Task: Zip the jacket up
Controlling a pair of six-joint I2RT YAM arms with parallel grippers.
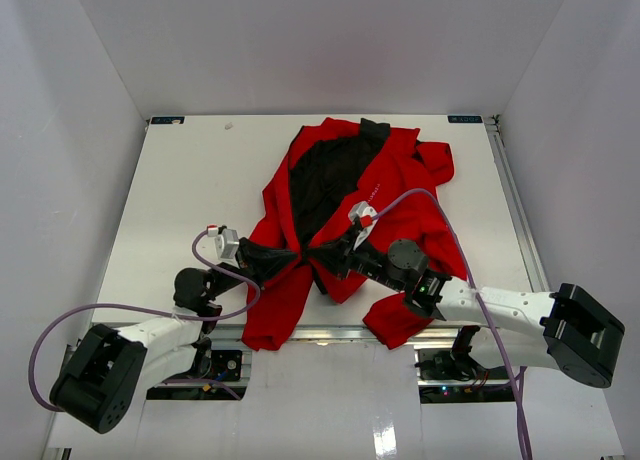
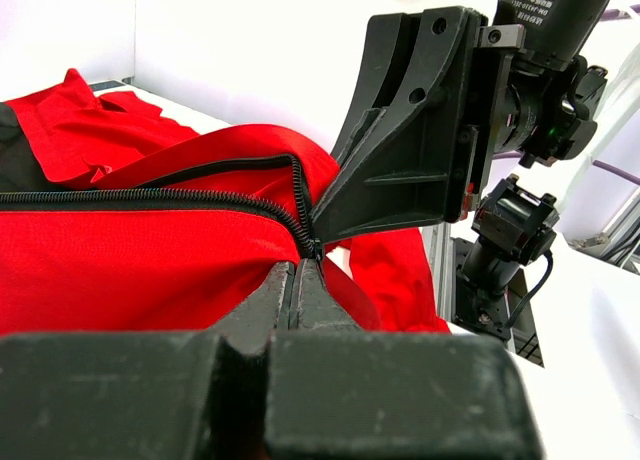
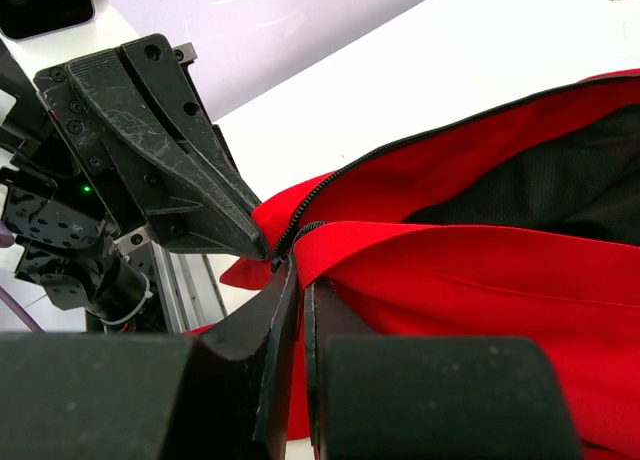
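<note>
The red jacket (image 1: 400, 195) lies open in the middle of the white table (image 1: 190, 180), its black lining (image 1: 325, 175) showing. Its lower end hangs over the front edge. My left gripper (image 1: 296, 253) and right gripper (image 1: 316, 254) meet tip to tip at the bottom of the front opening. In the left wrist view the left gripper (image 2: 302, 268) is shut on the jacket where the black zipper teeth (image 2: 200, 195) end. In the right wrist view the right gripper (image 3: 298, 278) is shut on the red fabric edge beside the zipper teeth (image 3: 400, 150), and only a thin gap shows between its fingers.
A metal rail (image 1: 330, 332) runs along the table's front edge under the hanging jacket. Purple cables (image 1: 215, 280) loop above both arms. White walls close off the table at the left, back and right.
</note>
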